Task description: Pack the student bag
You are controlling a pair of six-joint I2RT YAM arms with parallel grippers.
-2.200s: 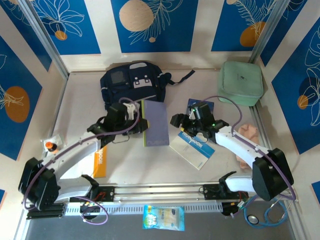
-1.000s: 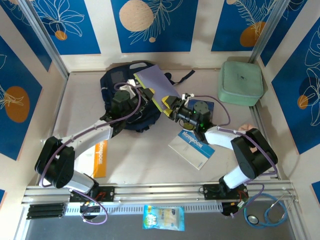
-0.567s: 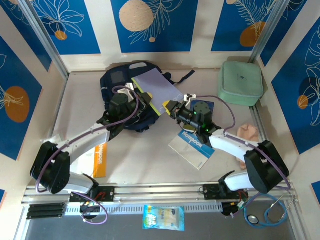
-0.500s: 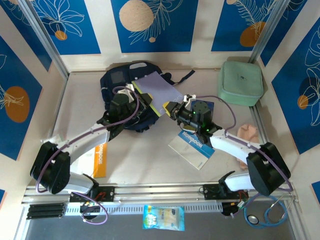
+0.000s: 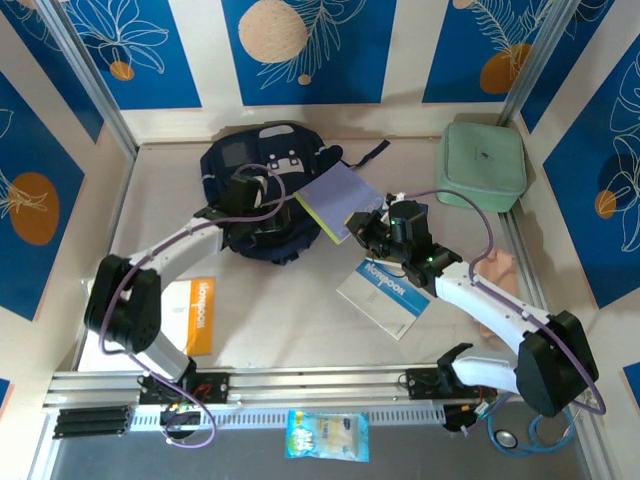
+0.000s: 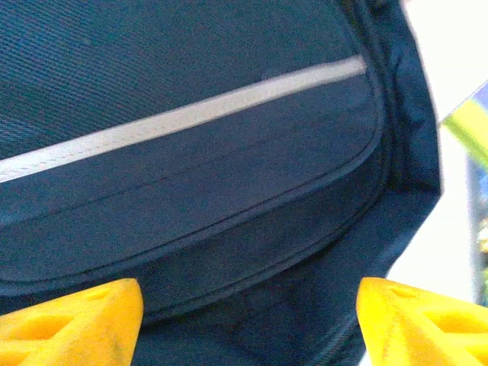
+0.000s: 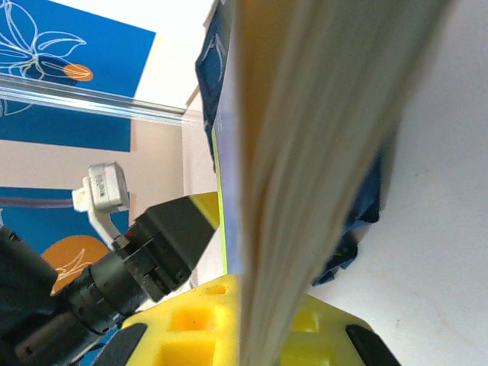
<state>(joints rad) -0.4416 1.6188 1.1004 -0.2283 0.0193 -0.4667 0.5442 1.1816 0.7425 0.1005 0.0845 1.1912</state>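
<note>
Lying at the back left of the worktop (image 5: 290, 310), the student bag (image 5: 262, 160) is seen from the top external camera as a navy heap with grey-white panels. The left hand (image 5: 250, 197) is placed over its middle. A purple notebook (image 5: 338, 193) with a yellow-green edge is held tilted just beside the bag's right side, and it is clamped at its near corner by the right hand (image 5: 363, 222). A white and blue booklet (image 5: 383, 290) is laid flat in front of that hand, an orange booklet (image 5: 200, 315) is found near the left arm, and a pale green zip case (image 5: 482, 165) is set at the back right corner. In the left wrist view, the student bag (image 6: 191, 198) is shown close up with a grey stripe (image 6: 183, 118) across its pocket, and the yellow fingers (image 6: 76, 313) of the left hand (image 6: 248, 316) are seen spread wide apart, with nothing gripped between them. In the right wrist view, the page edges of the purple notebook (image 7: 305, 152) are seen pinched in the closed right hand (image 7: 259, 328), with navy fabric of the student bag (image 7: 364, 200) behind them.
</note>
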